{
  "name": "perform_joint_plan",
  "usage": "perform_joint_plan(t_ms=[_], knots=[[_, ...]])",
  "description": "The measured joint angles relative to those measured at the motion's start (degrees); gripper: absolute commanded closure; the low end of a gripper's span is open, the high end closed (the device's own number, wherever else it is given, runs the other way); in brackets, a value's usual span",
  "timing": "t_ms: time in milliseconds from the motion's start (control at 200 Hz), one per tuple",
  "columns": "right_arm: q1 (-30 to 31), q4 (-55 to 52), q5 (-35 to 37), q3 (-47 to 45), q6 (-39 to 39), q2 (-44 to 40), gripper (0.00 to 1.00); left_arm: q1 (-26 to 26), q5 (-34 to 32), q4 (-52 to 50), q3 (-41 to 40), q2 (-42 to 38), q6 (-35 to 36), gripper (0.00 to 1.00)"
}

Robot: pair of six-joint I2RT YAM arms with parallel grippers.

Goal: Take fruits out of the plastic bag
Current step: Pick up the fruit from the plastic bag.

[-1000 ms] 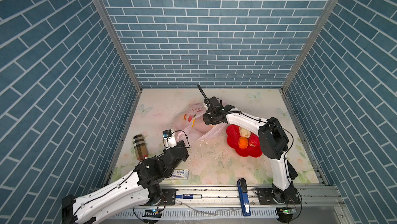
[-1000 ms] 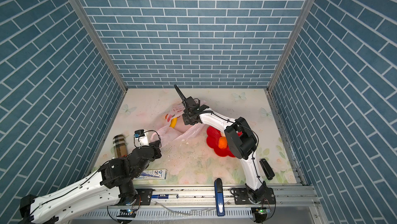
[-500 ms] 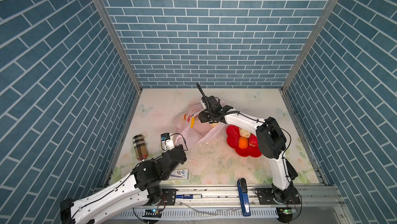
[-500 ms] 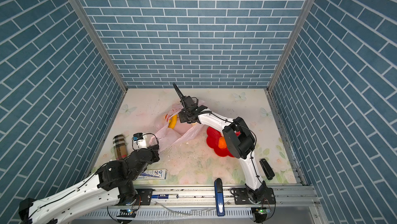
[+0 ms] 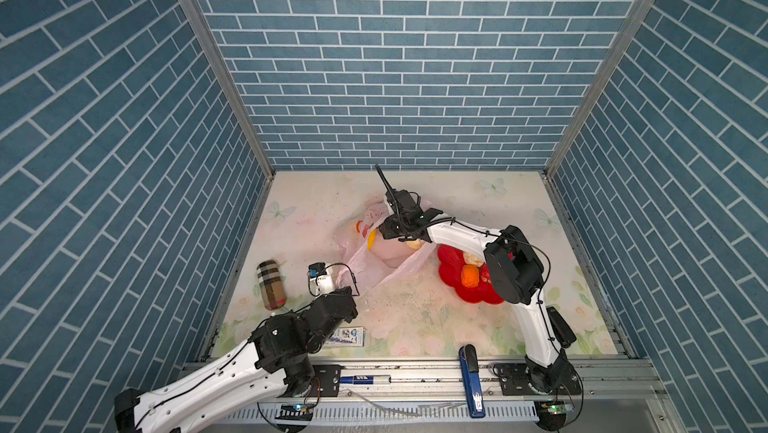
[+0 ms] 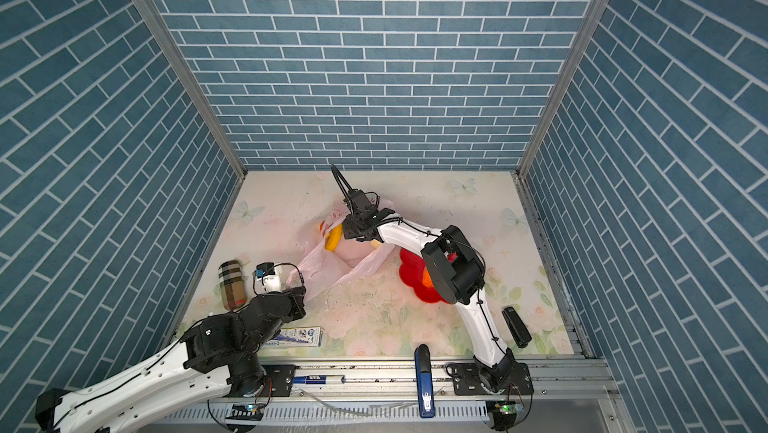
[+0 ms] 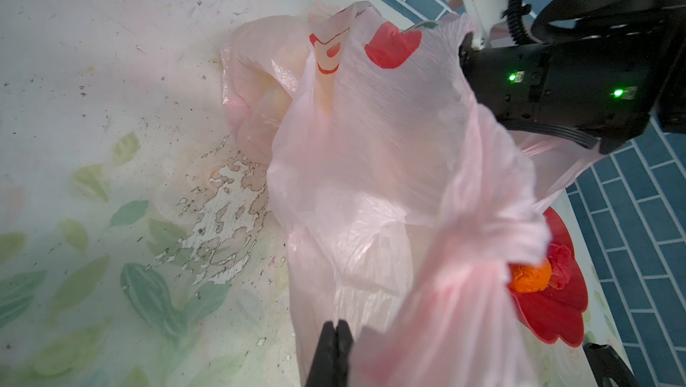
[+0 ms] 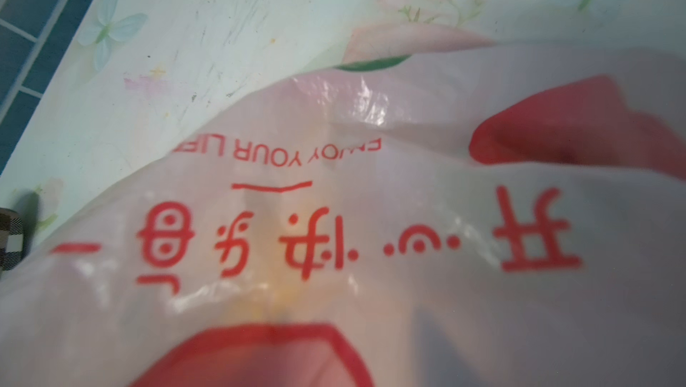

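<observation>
The pale-pink plastic bag (image 5: 374, 269) (image 6: 328, 269) lies mid-table, stretched between both arms. My left gripper (image 7: 337, 329) (image 5: 350, 290) is shut on the bag's (image 7: 371, 144) near edge. My right gripper (image 5: 380, 232) (image 6: 347, 232) reaches into the far part of the bag. Its jaws are hidden, since printed bag film (image 8: 334, 218) fills the right wrist view. A yellow banana (image 5: 371, 237) (image 6: 333, 237) shows at its tip; whether it is gripped I cannot tell. A beige fruit (image 5: 413, 242) peeks out under that wrist. An orange fruit (image 5: 469, 276) (image 7: 527, 277), a red one (image 5: 484, 275) and a pale lumpy one (image 5: 473, 259) sit outside the bag.
Those three fruits rest on a red flower-shaped plate (image 5: 478, 300) (image 7: 549, 311) right of the bag. A plaid cylinder (image 5: 271, 285) lies at the left, a small printed box (image 5: 347, 336) by the left arm. A blue tool (image 5: 471, 377) and a black one (image 6: 515, 327) lie near the front rail.
My right gripper has shifted a little leftward in the bag. My left arm has drawn slightly toward the front, keeping the bag edge taut.
</observation>
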Motion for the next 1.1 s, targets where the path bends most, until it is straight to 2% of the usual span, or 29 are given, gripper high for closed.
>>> perform_joint_plan(t_ms=[175, 435, 745, 1100], knots=[[0.0, 1.62, -2.27, 0.02, 2.54, 3.82, 0.49, -0.07, 0.44, 0.09, -0.33, 0.0, -0.76, 1.0], [0.46, 6.45, -5.09, 0.02, 5.51, 4.24, 0.49, -0.24, 0.55, 0.0, -1.01, 0.0, -1.07, 1.0], [1.77, 10.16, -5.88, 0.13, 8.72, 4.39, 0.49, -0.33, 0.55, 0.07, -1.07, 0.0, -1.09, 1.0], [1.9, 11.34, -5.01, 2.78, 10.67, 8.52, 0.54, -0.7, 0.55, -0.04, -1.4, -0.61, -1.11, 1.0]])
